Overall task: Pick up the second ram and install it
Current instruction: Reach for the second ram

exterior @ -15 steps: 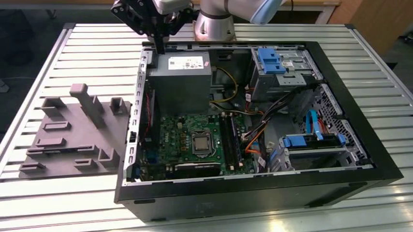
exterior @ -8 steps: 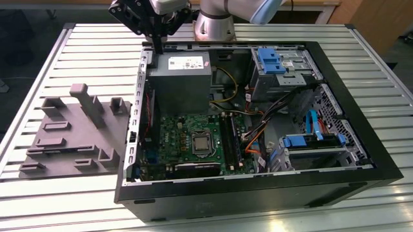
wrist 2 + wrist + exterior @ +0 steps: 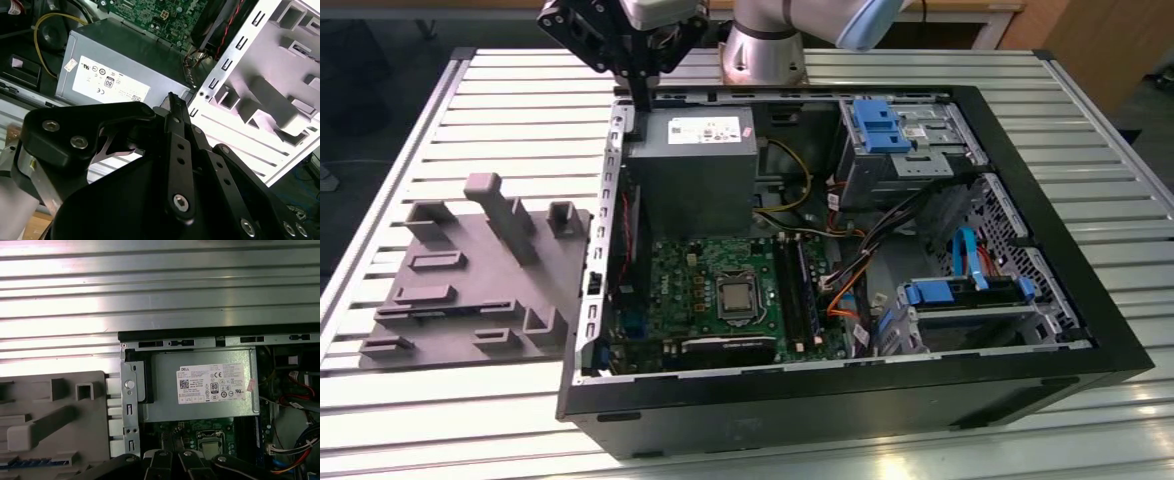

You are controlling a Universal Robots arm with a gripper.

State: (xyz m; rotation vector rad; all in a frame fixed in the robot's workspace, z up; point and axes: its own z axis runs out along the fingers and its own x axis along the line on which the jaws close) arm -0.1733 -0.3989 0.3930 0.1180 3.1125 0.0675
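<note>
You have the gripper (image 3: 642, 100) over the computer case (image 3: 854, 400) corner that houses the power supply (image 3: 694, 165), jaws apparently closed on nothing; the second ram (image 3: 35, 461) seems to lie in the grey tray (image 3: 454, 282) beside that case, so grip its long edges squarely.

Three high views over power supply (image 3: 691, 165)

I read, exterior view: counter (image 3: 480, 90) silver-white, ribbed stripes | tray (image 3: 454, 290) at 9 o'clock of case plain grey | case (image 3: 854, 400) black | circuit board (image 3: 687, 285) green | power supply (image 3: 694, 170) grey, white label | drive caddy (image 3: 878, 125) at 1 o'clock blue | tool (image 3: 640, 95) black
</note>
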